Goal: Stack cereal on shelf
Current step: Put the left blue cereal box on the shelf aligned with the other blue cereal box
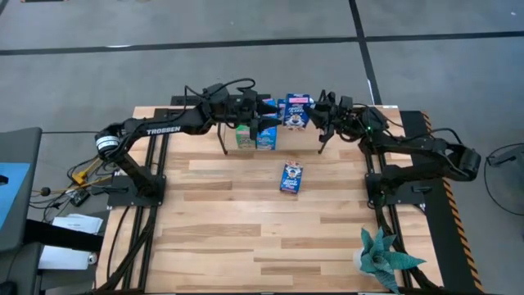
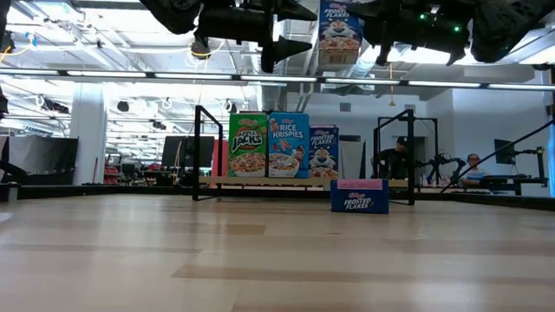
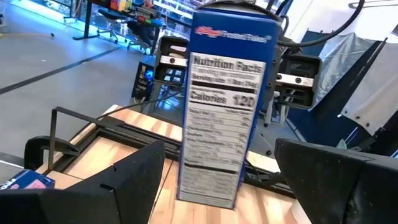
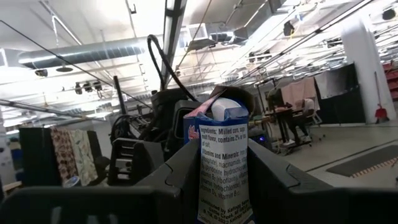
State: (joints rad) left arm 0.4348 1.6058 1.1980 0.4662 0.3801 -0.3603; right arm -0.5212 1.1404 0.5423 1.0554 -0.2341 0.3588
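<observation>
Frosted Flakes box [image 1: 291,177] lies flat mid-table; three boxes stand on the shelf [image 2: 260,181] at the far edge. Above it, the right pincer [image 1: 315,113] pinches a raised box [image 1: 296,110] by its broad front and back faces, while the left pincer [image 1: 270,106] stands spread beside it.

Shelf [image 2: 260,181] with three cereal boxes [image 2: 288,146]

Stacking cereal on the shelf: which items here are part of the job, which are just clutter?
Job:
- Frosted Flakes box held by the right gripper
- left gripper, open beside it
- shelf with Apple Jacks, Rice Krispies, Frosted Flakes
- Frosted Flakes box lying on the table

Clutter:
- plant
</observation>
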